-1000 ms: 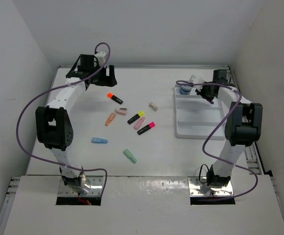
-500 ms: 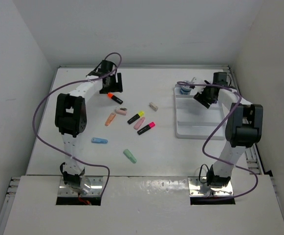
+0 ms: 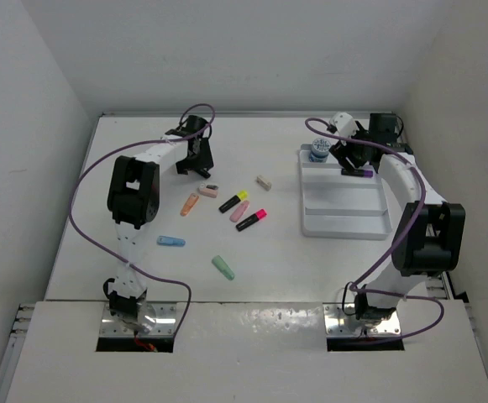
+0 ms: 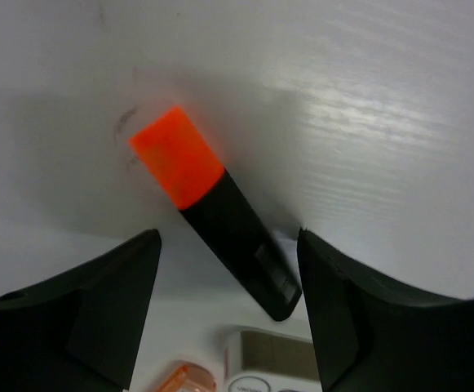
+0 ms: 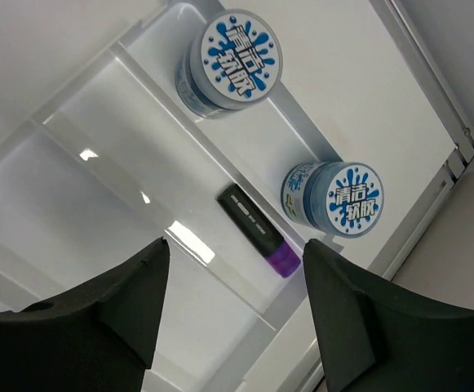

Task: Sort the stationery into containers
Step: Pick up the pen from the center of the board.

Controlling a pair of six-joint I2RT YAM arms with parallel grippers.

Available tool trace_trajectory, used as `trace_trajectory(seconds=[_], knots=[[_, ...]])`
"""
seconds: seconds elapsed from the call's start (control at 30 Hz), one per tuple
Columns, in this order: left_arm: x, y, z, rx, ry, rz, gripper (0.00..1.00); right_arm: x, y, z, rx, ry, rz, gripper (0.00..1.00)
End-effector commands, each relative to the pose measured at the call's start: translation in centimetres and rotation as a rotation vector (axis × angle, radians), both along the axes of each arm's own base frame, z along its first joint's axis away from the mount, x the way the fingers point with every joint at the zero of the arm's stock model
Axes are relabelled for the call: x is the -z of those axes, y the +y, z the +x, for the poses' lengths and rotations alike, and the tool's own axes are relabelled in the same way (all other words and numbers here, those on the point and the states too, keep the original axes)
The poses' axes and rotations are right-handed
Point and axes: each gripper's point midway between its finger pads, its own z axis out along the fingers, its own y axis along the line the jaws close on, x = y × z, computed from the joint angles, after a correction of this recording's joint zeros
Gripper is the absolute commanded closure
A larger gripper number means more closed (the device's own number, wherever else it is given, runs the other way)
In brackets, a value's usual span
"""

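Observation:
An orange-ended black marker (image 4: 212, 208) lies on the table, its black end between the fingers of my left gripper (image 4: 228, 278), which stand open on either side of it. In the top view that gripper (image 3: 197, 166) hides the marker's orange end. My right gripper (image 5: 232, 278) hangs open over the white tray (image 3: 344, 220) with nothing in it. In the tray's far section stand two blue-white pots, and in the next section lies a purple-ended marker (image 5: 255, 230). Loose on the table are the yellow marker (image 3: 234, 201), pink marker (image 3: 251, 220) and beige block (image 3: 264, 181).
Pastel stubs are scattered mid-table: orange (image 3: 190, 204), pink (image 3: 240, 211), blue (image 3: 170, 242), green (image 3: 223, 267), and a pale one (image 3: 209, 191) just in front of my left gripper. Walls close in the table on the left, back and right.
My left gripper came down over the orange marker. My right gripper opened; the purple marker now lies in the tray.

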Motion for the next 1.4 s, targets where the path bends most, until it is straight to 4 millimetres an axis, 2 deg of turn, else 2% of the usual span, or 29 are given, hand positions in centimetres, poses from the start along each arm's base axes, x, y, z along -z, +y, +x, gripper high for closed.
trace_trajectory(seconds=[0.0,0.17,0.27,0.33,0.37,0.4,0.43,0.47,0.5,0.53,0.57,0.63,0.7,0.73,0.77,0.8,0.83,0.9,0.93,1.0,1.03,1.2,1.37], knots=[[0.4,0.2,0.5,-0.035,0.005,0.011,0.26,-2.6,1.6,-0.6,-0.005,-0.043,0.066,0.34],[1.8,-0.1,0.5,-0.022,0.028,0.008,0.28,-2.8,2.1,-0.6,0.0,-0.033,0.08,0.34],[2.2,-0.3,0.4,0.015,0.041,-0.025,0.37,-3.5,2.6,-0.4,0.004,-0.039,0.099,0.34],[2.9,0.2,-0.4,0.022,0.06,-0.029,0.51,-3.9,3.3,-0.5,-0.001,-0.042,0.114,0.35],[2.3,0.4,-0.5,0.032,0.053,-0.054,0.56,-4.2,3.5,-0.5,-0.004,-0.044,0.12,0.35],[2.2,0.5,-0.9,0.045,0.057,-0.064,0.65,-4.4,3.7,-0.5,-0.004,-0.048,0.127,0.35],[2.7,0.8,-1.6,0.05,0.066,-0.075,0.69,-4.7,4.2,-0.7,-0.002,-0.047,0.147,0.35],[2.0,0.6,-1.8,0.073,0.058,-0.108,0.75,-5.0,4.3,-0.7,0.001,-0.05,0.158,0.35],[1.9,0.4,-2.0,0.118,0.057,-0.114,0.78,-5.2,5.8,-0.9,-0.024,-0.048,0.17,0.35],[2.1,0.5,-2.6,0.13,0.073,-0.112,0.8,-5.4,6.2,-1.0,-0.005,-0.039,0.202,0.35],[1.6,0.0,-2.8,0.162,0.07,-0.136,0.87,-5.9,6.9,-1.1,-0.011,-0.037,0.228,0.35],[1.2,-0.6,-3.0,0.268,0.063,-0.144,0.96,-6.2,8.5,-1.7,0.008,-0.001,0.305,0.35],[-0.8,-2.3,-3.3,0.428,0.021,-0.232,1.0,-7.1,10.0,-2.1,0.017,0.02,0.388,0.35],[-4.2,-2.4,-2.2,0.458,-0.091,-0.263,1.0,-7.4,11.4,-2.4,0.054,0.058,0.471,0.35],[-5.0,-3.5,-3.6,0.516,-0.114,-0.352,1.0,-8.1,12.3,-2.6,0.056,0.077,0.528,0.35],[-7.7,-4.2,-2.6,0.566,-0.241,-0.389,1.0,-8.5,13.0,-2.7,0.071,0.103,0.581,0.35],[-11.8,-4.5,-2.9,0.603,-0.344,-0.407,1.0,-9.0,14.1,-3.0,0.125,0.153,0.674,0.34],[-15.0,-5.8,-3.9,0.699,-0.43,-0.427,1.0,-10.6,15.4,-2.7,0.146,0.177,0.778,0.34],[-17.7,-7.0,-5.0,0.763,-0.481,-0.436,1.0,-11.4,16.1,-2.6,0.202,0.213,0.866,0.33],[-19.4,-8.7,-6.6,0.849,-0.519,-0.43,1.0,-12.6,17.1,-1.8,0.29,0.26,1.011,0.31],[-21.1,-9.0,-7.4,0.867,-0.559,-0.421,1.0,-12.8,17.5,-1.4,0.317,0.283,1.058,0.29],[-22.9,-11.3,-10.3,0.927,-0.603,-0.399,1.0,-13.2,21.1,-0.5,0.377,0.395,1.202,0.23],[-23.7,-12.6,-11.5,0.947,-0.591,-0.412,1.0,-14.7,24.9,-0.7,0.304,0.403,1.214,0.18]])
